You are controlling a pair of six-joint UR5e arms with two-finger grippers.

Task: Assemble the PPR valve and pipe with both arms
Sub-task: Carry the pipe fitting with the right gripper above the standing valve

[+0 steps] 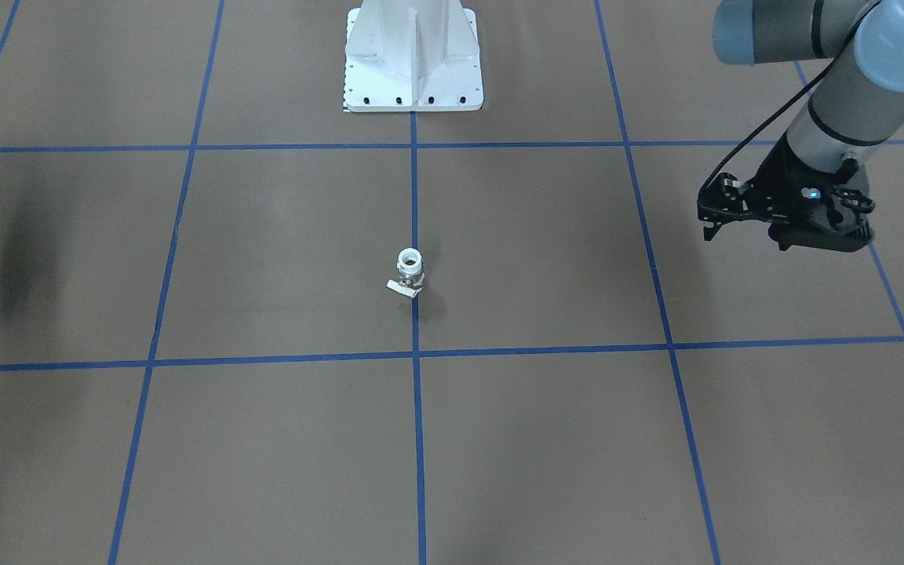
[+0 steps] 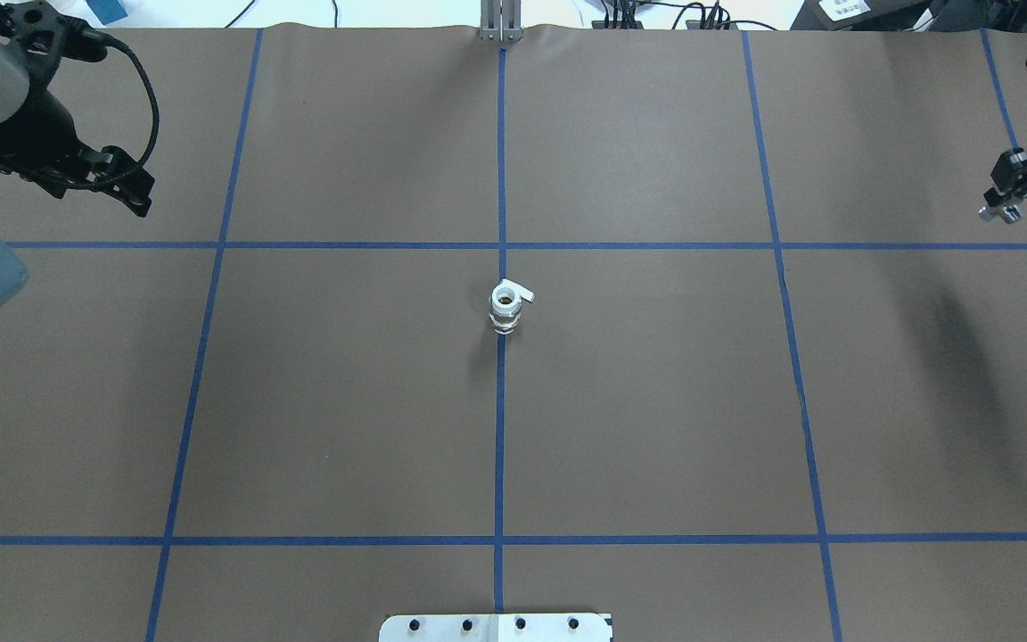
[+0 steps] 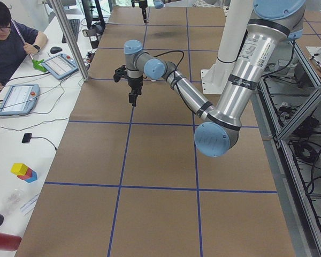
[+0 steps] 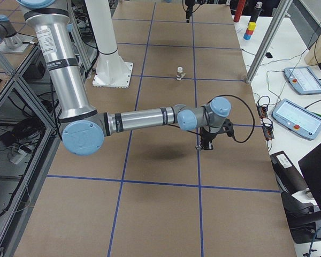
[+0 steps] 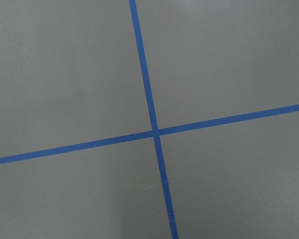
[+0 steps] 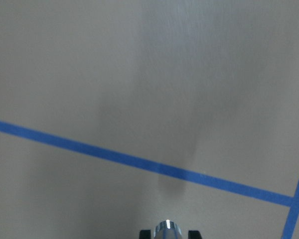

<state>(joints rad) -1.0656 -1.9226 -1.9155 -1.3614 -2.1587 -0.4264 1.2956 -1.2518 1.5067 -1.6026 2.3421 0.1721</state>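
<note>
PPR valve (image 1: 410, 273): upright, white collar over silvery body, pale tab at foot; on the blue tape line (image 1: 414, 196) straight out from the white pedestal (image 1: 413, 71).
Left gripper (image 2: 135, 201): well off to the pedestal's left; opening cannot be told.
Right gripper (image 2: 995, 212): well off to its right; opening likewise unclear.

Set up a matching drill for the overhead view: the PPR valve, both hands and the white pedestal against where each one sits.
Things:
1. PPR valve
2. left hand
3. right hand
4. white pedestal

Places:
A. right edge
B. bottom edge, middle
C. on the centre blue line
D. upper left

Pairs: 1-C, 2-D, 3-A, 4-B
</note>
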